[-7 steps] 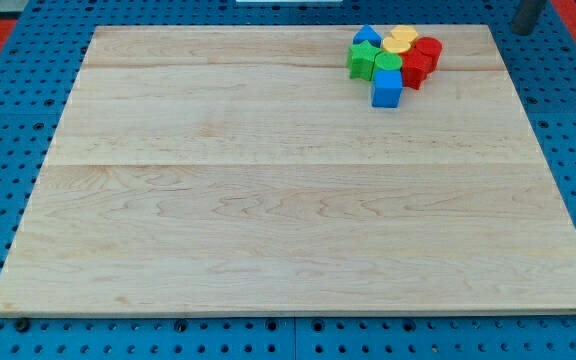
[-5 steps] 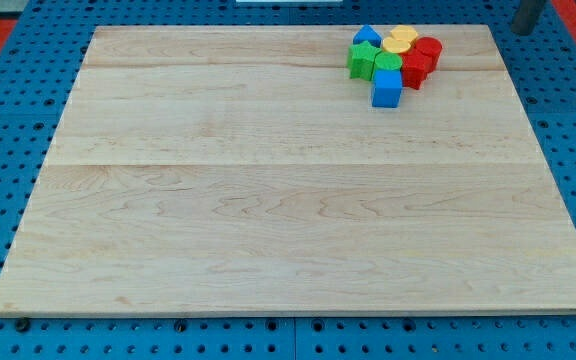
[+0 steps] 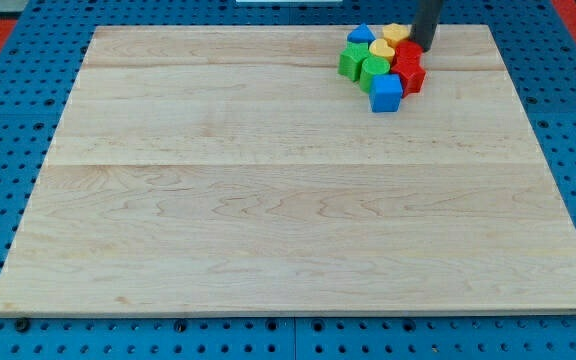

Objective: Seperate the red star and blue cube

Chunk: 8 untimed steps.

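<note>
My tip [image 3: 426, 46] is a bare rod with nothing to clench or release; it grasps nothing and presses against the upper-right side of the block cluster. Right against it, just toward the view's left, sits a yellow block [image 3: 396, 32], and immediately below-left of it is a red block [image 3: 406, 55] I cannot shape with certainty. Beyond that lies the red star [image 3: 411, 76], and touching its lower-left side is the blue cube [image 3: 386, 92], the cluster's nearest corner to the view's bottom. Farther left of my tip are a second yellow block [image 3: 380, 49], two green blocks [image 3: 374, 70] [image 3: 351, 62], and a blue block [image 3: 361, 35] at the cluster's top-left.

The star and cube are packed together, so pushing from where I am would, I judge, shove the whole bunch as one. A cleaner approach is to come around to the seam between star and cube and drive the cube down-left, away from everything else.

Room favours that: the wooden board [image 3: 268, 220] is open across the whole span below and to the left of my tip. Its top edge is very near the cluster and its right edge lies not far to the view's right, so pushing upward or rightward risks sending blocks off.
</note>
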Motion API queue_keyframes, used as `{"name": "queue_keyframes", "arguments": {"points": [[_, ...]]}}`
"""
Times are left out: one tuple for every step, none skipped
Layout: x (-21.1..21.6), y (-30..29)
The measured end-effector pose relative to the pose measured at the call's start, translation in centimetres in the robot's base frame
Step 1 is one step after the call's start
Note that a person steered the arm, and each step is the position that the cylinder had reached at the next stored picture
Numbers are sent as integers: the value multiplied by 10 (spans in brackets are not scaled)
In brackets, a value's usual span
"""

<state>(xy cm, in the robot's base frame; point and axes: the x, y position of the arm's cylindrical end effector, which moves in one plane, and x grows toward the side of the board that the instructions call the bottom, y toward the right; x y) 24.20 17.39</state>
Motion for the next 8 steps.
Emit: {"name": "queue_keyframes", "arguments": {"points": [[35,-9],[70,-12],[95,-19],[118,-47],[138,-67],[149,-66],[151,-59],[163,-39]]}}
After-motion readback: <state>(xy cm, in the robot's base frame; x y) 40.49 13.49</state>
